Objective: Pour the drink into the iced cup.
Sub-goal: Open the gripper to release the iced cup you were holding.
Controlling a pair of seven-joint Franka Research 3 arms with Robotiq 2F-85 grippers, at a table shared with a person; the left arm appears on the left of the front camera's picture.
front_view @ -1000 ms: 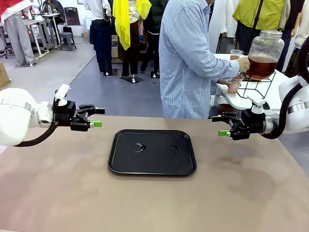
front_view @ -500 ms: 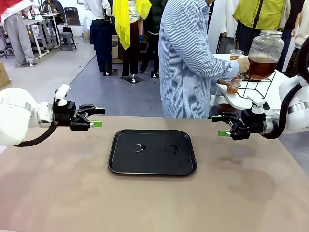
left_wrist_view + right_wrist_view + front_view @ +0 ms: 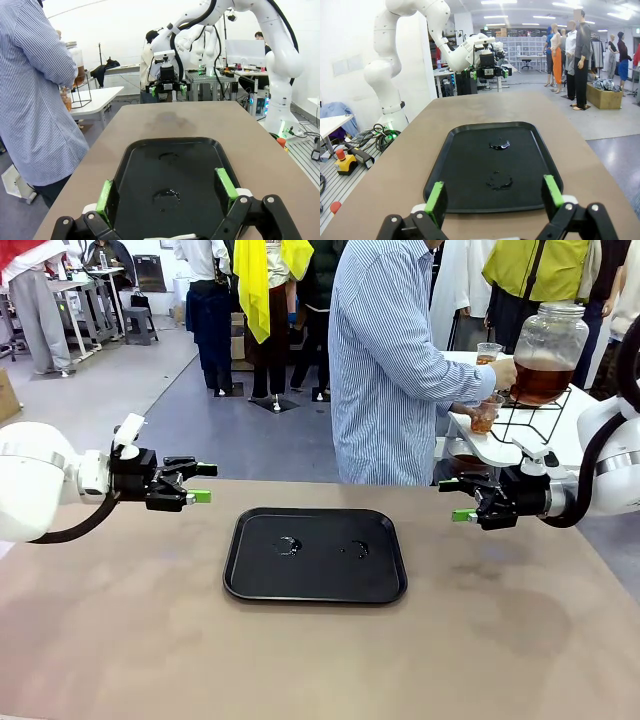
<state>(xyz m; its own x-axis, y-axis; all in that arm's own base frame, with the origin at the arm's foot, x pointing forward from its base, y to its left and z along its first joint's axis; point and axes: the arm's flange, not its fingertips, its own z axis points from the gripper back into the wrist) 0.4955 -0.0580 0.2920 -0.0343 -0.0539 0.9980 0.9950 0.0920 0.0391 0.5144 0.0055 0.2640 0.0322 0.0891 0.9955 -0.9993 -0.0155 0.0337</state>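
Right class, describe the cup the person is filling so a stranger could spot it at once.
Find the white side table beyond the brown table's far right corner, where a big lidded glass jar of amber drink sits on a wire stand. The cup is the small clear one the person's hand holds just left of it.

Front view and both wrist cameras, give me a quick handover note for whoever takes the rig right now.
Left gripper: open, holding nothing, hovering left of the black tray.
Right gripper: open, holding nothing, hovering right of the tray.
Tray: mid-table, bearing two small wet patches.
Drink: in the big glass jar on a wire stand on the white side table; the person's hand holds a clear cup with amber liquid below it.
Done: nothing on the robot's table yet.
Left: the cup's arrival and the pour.
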